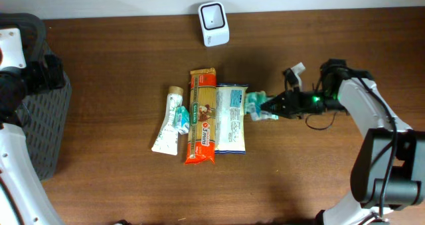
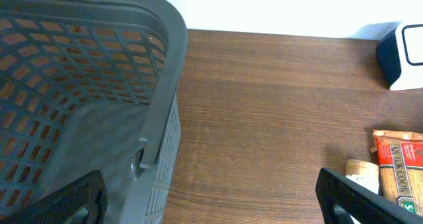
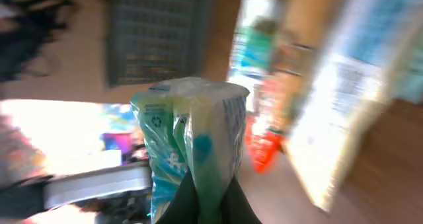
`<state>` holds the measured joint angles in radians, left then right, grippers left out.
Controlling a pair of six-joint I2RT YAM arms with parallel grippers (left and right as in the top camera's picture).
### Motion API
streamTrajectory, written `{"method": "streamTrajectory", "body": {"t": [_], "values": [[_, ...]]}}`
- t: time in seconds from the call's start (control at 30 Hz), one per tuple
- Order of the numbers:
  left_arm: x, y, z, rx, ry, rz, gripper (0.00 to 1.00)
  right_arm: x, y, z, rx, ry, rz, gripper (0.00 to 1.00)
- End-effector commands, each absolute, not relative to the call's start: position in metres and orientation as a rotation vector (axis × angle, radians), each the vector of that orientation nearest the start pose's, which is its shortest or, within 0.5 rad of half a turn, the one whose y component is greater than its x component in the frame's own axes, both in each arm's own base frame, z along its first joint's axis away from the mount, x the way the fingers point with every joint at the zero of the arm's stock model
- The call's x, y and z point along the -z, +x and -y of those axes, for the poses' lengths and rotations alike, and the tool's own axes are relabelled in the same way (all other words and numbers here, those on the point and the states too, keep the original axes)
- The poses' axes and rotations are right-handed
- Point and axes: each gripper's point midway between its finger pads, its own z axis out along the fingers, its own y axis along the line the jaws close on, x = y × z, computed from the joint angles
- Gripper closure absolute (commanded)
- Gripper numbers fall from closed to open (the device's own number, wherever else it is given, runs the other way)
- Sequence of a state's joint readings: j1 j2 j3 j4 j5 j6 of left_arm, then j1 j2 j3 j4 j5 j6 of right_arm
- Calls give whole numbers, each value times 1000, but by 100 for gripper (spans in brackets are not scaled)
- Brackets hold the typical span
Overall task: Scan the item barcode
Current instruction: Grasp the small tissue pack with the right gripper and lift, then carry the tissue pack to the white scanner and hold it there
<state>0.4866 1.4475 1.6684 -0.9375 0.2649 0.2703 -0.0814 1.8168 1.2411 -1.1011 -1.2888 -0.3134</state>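
A small teal-and-white plastic packet [image 1: 254, 104] is held just right of the row of items, with my right gripper [image 1: 267, 109] shut on its right end. In the right wrist view the packet [image 3: 192, 131] rises crumpled out of the closed black fingers [image 3: 185, 204], and the picture is blurred; no barcode is readable on it. The white barcode scanner [image 1: 214, 24] stands at the back of the table. Over the basket at the far left, my left gripper [image 2: 218, 211] is wide open and holds nothing.
On the wooden table lie a white toothpaste tube [image 1: 169, 119], an orange spaghetti pack [image 1: 202, 115] and a white-and-blue pack [image 1: 231, 117], side by side. A grey mesh basket [image 1: 46, 119] stands at the left edge; its rim [image 2: 168, 85] shows in the left part of the left wrist view.
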Motion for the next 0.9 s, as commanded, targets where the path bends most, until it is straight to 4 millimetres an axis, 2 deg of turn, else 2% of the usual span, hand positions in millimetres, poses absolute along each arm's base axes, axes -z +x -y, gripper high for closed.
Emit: {"method": "streamTrajectory", "body": {"t": [0.0, 0.1, 0.17, 0.3, 0.43, 0.53, 0.63, 0.67, 0.77, 0.83, 0.87], "values": [[-339, 369, -145, -119, -88, -2238, 1, -228, 323, -168, -2039, -296, -2081, 96], [-339, 369, -145, -119, -88, -2238, 1, -252, 325, -186, -2073, -344, -2100, 96], [-339, 369, -145, -119, -87, -2238, 1, -276, 329, -195, -2072, -399, -2090, 96], [-339, 369, -145, -119, -88, -2238, 1, -315, 339, -199, -2044, -431, -2089, 96], [-339, 369, -145, -119, -88, -2238, 1, -312, 351, -204, -1840, -355, -2291, 96], [-339, 369, -145, -119, -87, -2238, 1, -318, 350, -215, -1790, -392, -2313, 96], [-339, 369, -145, -119, -88, -2238, 1, -338, 348, -225, -1747, -447, -2296, 96], [-339, 369, -145, -119, -88, -2238, 1, -340, 350, -226, -1684, -445, -2320, 96], [-339, 369, -145, -119, -87, -2238, 1, -333, 359, -224, -1308, -424, -2448, 96], [-339, 369, -145, -119, -88, -2238, 1, -337, 372, -213, -882, -381, -2490, 96], [-339, 369, -145, -119, -88, -2238, 1, -344, 383, -205, -663, -353, -2458, 96]]}}
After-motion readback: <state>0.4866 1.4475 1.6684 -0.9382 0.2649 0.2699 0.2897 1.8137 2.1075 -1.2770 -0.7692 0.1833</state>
